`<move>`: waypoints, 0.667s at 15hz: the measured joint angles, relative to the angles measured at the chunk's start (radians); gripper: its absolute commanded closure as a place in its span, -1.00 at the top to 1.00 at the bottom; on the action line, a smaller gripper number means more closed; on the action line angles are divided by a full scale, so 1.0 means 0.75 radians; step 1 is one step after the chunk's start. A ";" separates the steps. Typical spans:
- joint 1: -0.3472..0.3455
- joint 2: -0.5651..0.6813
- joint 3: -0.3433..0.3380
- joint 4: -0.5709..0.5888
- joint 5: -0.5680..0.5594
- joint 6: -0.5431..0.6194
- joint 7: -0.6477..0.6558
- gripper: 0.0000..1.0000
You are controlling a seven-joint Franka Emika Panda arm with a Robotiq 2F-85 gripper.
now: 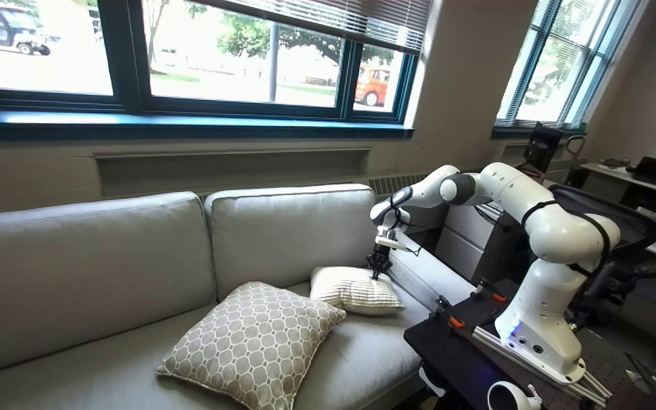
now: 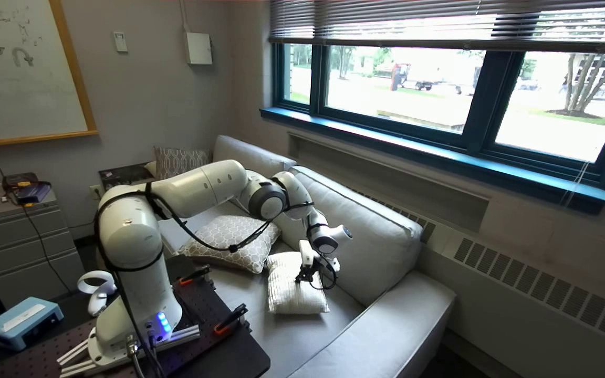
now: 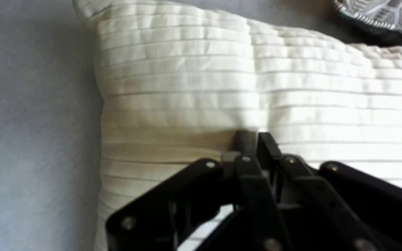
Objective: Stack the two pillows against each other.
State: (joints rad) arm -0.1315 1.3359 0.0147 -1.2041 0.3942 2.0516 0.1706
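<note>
Clamped on what looks a shallow fold of the cream pillow [image 1: 356, 291], the fingers [image 3: 269, 146] may lose it in lifting if its bulk sags below them.

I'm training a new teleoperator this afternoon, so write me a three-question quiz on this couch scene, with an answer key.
1. True or false: the white pillow lies nearer the armrest than the patterned pillow does.
2. Multiple choice: the gripper is touching A) the armrest, B) the patterned pillow, C) the white pillow.
3. Fill in the colour: the robot's base light glows ....

Key: 1. True. 2. C. 3. Blue.
</note>
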 measured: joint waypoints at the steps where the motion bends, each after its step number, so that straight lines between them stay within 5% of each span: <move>1: -0.018 -0.050 -0.015 -0.059 0.010 0.050 -0.006 -0.77; 4: -0.105 -0.192 -0.044 -0.238 0.056 0.183 -0.054 -0.84; 5: -0.142 -0.238 -0.050 -0.302 0.070 0.213 -0.085 -0.32; 7: -0.223 -0.325 -0.052 -0.424 0.072 0.241 -0.167 -0.31; 10: -0.343 -0.447 -0.052 -0.588 0.072 0.240 -0.317 0.12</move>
State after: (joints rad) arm -0.3885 1.0009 -0.0240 -1.6449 0.4484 2.2318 -0.0673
